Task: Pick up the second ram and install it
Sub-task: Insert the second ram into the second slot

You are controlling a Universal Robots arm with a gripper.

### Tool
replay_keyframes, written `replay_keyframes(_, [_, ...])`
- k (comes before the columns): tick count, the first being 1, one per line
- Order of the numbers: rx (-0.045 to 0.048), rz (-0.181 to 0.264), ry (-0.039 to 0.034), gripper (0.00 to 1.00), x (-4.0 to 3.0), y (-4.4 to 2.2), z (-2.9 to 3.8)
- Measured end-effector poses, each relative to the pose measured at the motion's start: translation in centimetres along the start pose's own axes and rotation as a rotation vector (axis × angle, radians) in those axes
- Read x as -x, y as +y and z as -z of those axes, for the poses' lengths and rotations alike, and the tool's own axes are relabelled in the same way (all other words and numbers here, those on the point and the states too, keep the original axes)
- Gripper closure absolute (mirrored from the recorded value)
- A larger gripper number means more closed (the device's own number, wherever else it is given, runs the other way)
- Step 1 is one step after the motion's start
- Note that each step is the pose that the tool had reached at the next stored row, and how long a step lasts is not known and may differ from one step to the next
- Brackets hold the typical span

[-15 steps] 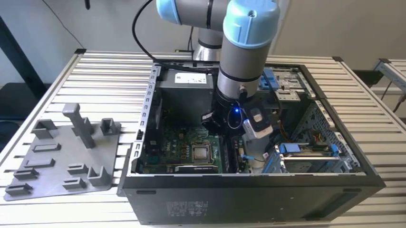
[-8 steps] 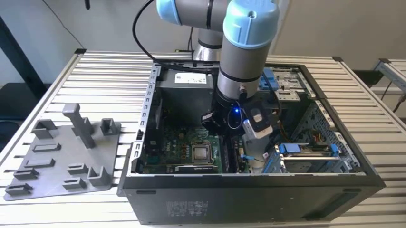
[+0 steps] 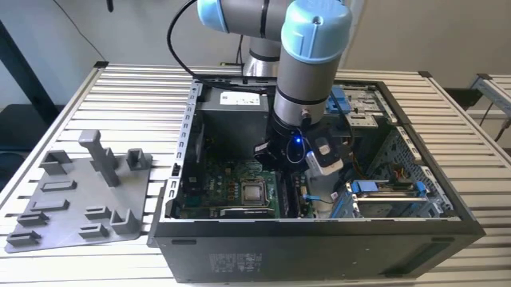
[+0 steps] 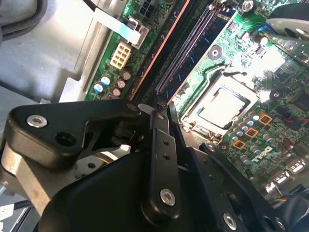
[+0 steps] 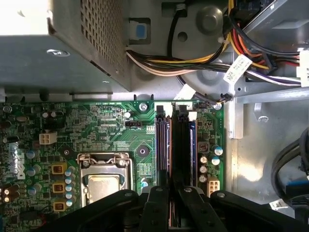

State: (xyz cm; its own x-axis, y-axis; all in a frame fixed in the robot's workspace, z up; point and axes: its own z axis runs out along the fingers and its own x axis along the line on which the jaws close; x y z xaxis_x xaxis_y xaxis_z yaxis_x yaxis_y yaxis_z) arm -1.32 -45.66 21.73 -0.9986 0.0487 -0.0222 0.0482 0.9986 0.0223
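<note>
My gripper (image 3: 294, 177) is reached down inside the open computer case (image 3: 319, 245), over the memory slots at the edge of the green motherboard (image 3: 215, 188). In both wrist views its black fingers (image 5: 157, 193) stand close together, shut on the second ram (image 5: 178, 150), a thin dark stick seen edge-on. The stick runs along the row of slots, beside a neighbouring black slot (image 5: 162, 145). Whether it sits fully in a slot I cannot tell. In the second wrist view the gripper (image 4: 158, 107) meets at the near end of the ram (image 4: 161, 50).
A silver processor socket (image 5: 104, 181) lies close beside the slots. The power supply box (image 5: 48, 48) and a bundle of coloured cables (image 5: 193, 63) crowd the far end. Blue drive clips (image 3: 375, 186) sit at the exterior view's right. A grey plastic tray (image 3: 80, 197) lies outside the case.
</note>
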Motion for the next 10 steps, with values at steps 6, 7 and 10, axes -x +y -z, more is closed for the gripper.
replay_keyframes(6, [0.0000,0.000,0.0000,0.85,0.01,0.00,0.00])
replay_keyframes(7, [0.0000,0.000,0.0001,0.85,0.01,0.00,0.00])
replay_keyframes(10, [0.0001,0.008,0.0002,0.85,0.02,0.00,0.00])
